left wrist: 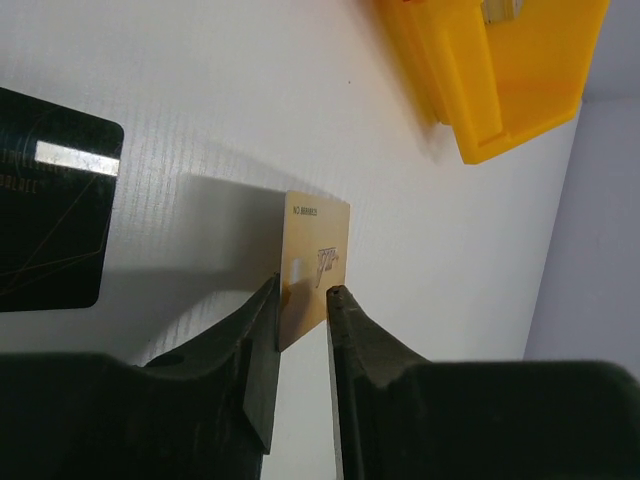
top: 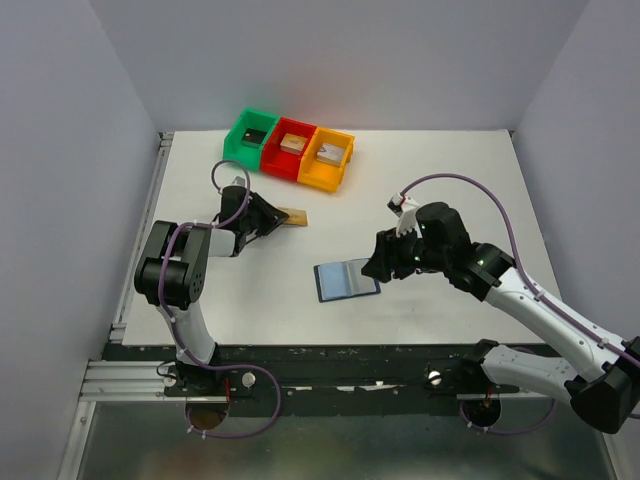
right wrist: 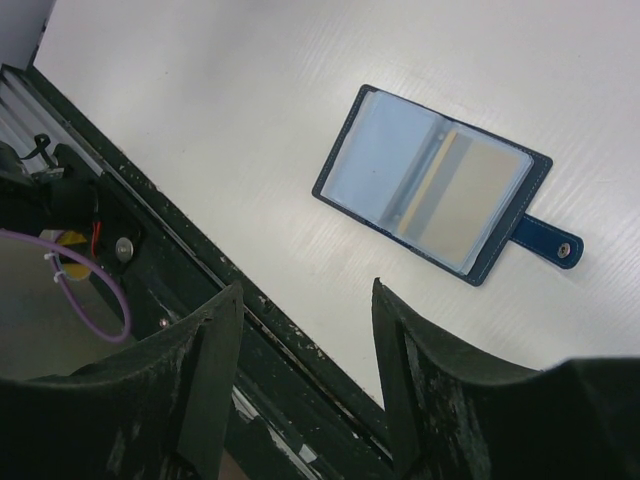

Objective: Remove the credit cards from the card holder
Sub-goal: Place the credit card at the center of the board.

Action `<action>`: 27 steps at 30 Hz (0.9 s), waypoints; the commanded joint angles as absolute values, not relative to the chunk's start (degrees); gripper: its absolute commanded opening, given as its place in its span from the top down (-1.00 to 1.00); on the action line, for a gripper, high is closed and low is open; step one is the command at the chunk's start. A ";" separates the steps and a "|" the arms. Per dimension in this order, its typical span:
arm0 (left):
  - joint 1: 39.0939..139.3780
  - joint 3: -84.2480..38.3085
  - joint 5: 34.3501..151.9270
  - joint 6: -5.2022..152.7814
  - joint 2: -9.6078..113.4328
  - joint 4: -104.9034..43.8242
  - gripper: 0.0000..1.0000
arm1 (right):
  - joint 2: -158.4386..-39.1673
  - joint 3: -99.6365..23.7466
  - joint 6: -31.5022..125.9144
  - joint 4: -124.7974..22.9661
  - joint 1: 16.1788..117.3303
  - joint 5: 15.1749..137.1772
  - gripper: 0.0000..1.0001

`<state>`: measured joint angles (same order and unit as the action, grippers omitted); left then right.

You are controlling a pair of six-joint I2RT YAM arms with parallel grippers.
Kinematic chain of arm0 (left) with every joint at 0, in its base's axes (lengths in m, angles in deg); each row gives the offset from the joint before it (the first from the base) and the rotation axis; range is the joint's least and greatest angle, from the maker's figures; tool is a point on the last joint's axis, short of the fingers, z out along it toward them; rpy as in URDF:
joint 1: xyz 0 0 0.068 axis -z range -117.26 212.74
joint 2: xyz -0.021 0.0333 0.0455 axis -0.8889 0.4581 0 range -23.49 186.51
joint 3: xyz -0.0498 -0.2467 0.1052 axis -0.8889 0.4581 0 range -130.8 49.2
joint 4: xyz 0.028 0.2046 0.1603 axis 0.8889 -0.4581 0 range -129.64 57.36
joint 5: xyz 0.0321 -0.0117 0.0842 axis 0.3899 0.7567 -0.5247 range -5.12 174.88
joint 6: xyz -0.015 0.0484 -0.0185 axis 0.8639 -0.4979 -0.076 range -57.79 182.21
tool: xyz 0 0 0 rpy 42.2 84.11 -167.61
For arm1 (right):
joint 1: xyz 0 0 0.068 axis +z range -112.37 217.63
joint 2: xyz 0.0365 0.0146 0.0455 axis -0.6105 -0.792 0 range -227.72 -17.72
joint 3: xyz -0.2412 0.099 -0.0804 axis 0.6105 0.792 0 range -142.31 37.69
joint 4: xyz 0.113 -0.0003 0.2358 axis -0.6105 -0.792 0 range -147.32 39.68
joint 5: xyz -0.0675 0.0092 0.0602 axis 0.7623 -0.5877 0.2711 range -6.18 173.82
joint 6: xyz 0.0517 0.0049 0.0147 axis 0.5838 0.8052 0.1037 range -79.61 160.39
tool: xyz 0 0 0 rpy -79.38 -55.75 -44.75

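Observation:
The navy card holder (top: pixel 345 280) lies open on the white table, and the right wrist view shows its pale blue sleeves (right wrist: pixel 435 185) with a tan card (right wrist: pixel 472 205) still inside one. My right gripper (top: pixel 378 268) hovers at its right edge, jaws open and empty (right wrist: pixel 305 300). My left gripper (top: pixel 278 215) is at a tan-gold credit card (top: pixel 296 216) on the table left of centre. Seen from the left wrist, that card (left wrist: pixel 318 250) sits between the parted jaws (left wrist: pixel 303 290), against one finger with a gap to the other. A black credit card (left wrist: pixel 50 225) lies flat beside it.
Green (top: pixel 250 133), red (top: pixel 290 148) and orange (top: pixel 327 160) bins stand in a row at the back, each with a small block inside. The orange bin (left wrist: pixel 510 70) is just beyond the left gripper. The table's dark front rail (right wrist: pixel 200 260) lies below the right gripper.

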<state>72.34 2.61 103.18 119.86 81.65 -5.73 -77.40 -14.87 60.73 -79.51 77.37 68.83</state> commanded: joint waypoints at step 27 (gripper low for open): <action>70.38 -5.56 95.34 105.63 75.74 -32.47 -0.20 | -80.47 -15.05 59.46 -80.38 77.44 74.41 -0.26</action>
